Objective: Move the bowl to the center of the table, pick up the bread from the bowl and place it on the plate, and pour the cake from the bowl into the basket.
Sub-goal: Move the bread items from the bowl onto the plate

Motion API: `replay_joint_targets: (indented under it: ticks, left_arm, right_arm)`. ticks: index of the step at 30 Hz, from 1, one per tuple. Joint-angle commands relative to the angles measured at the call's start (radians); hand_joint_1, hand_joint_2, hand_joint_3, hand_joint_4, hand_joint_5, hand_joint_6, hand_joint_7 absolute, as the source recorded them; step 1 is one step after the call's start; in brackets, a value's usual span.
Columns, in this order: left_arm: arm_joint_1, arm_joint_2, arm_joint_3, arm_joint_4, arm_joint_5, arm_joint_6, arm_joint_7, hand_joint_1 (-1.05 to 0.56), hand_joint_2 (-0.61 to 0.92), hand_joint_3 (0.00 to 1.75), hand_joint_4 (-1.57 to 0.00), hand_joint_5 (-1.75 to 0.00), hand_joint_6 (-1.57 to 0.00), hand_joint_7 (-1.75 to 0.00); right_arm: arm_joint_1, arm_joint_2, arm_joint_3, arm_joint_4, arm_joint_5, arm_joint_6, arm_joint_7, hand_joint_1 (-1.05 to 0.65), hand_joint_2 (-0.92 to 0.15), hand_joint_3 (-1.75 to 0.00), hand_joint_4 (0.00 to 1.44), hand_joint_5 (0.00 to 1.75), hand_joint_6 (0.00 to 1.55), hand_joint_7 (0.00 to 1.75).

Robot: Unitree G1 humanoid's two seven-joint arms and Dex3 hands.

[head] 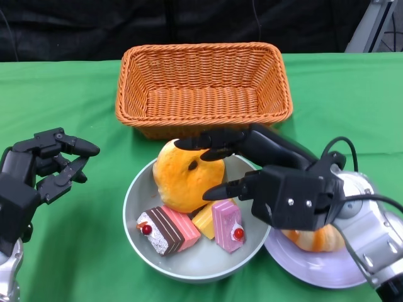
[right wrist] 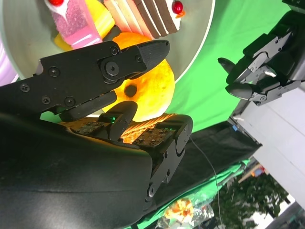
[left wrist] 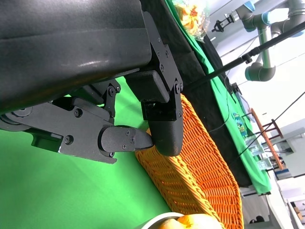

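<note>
A: What is taking up the most room?

B: The green tablecloth (head: 75, 251) is covering the whole table, and the orange wicker basket (head: 203, 88) is sitting at the far side, with nothing showing inside it.

A: And next down in size?

B: The grey bowl (head: 195, 261) is sitting just in front of the basket, near the middle. A light purple plate (head: 315, 267) is touching its right edge, and an orange-glazed pastry (head: 313, 239) is lying on that plate, half hidden by the right hand.

A: What is the right hand doing?

B: The right hand (head: 217, 168) is reaching over the bowl with its fingers spread around the round orange bread (head: 186, 179): the upper fingers are lying across its top, the lower one is pointing at its side. The right wrist view is showing a gap, so the bread is sitting in the bowl and is not being gripped.

A: The left hand?

B: The left hand (head: 53, 165) is hovering above the cloth left of the bowl, fingers apart, holding nothing.

A: The smallest things?

B: Cake slices in the bowl: a chocolate-layered slice (head: 167, 229), a pink slice (head: 228, 225), and a yellow piece (head: 204, 220) between them.
</note>
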Motion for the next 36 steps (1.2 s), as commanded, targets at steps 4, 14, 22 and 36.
replay_joint_targets:
  ticks: [4, 14, 22, 36]
  left_arm:
    - [0.005, 0.004, 0.003, -0.009, -0.003, -0.004, 0.015, -0.20, 0.92, 0.29, -0.81, -1.38, -0.93, -0.79]
    - [0.003, -0.001, 0.005, -0.009, -0.011, 0.001, 0.006, -0.17, 0.92, 0.32, -0.82, -1.36, -0.92, -0.80]
    - [0.003, -0.001, 0.003, -0.011, -0.006, 0.002, 0.012, -0.18, 0.92, 0.31, -0.83, -1.37, -0.92, -0.81]
    - [-0.001, -0.009, 0.000, -0.009, -0.005, -0.009, 0.018, -0.18, 0.92, 0.31, -0.84, -1.38, -0.91, -0.84]
  right_arm:
    - [-0.072, -0.030, -0.004, -0.008, 0.007, 0.037, 0.048, -0.56, -0.90, 0.00, 0.54, 0.18, 0.51, 0.00]
    - [-0.138, -0.038, 0.005, 0.018, -0.010, 0.042, 0.057, -0.58, -0.91, 0.00, 0.52, 0.10, 0.48, 0.00]
    - [-0.159, -0.037, 0.012, 0.032, -0.027, 0.048, 0.051, -0.59, -0.91, 0.00, 0.54, 0.07, 0.49, 0.00]
    - [-0.277, 0.002, 0.033, 0.289, -0.032, -0.019, 0.016, -0.59, -0.92, 0.00, 0.56, 0.05, 0.46, 0.00]
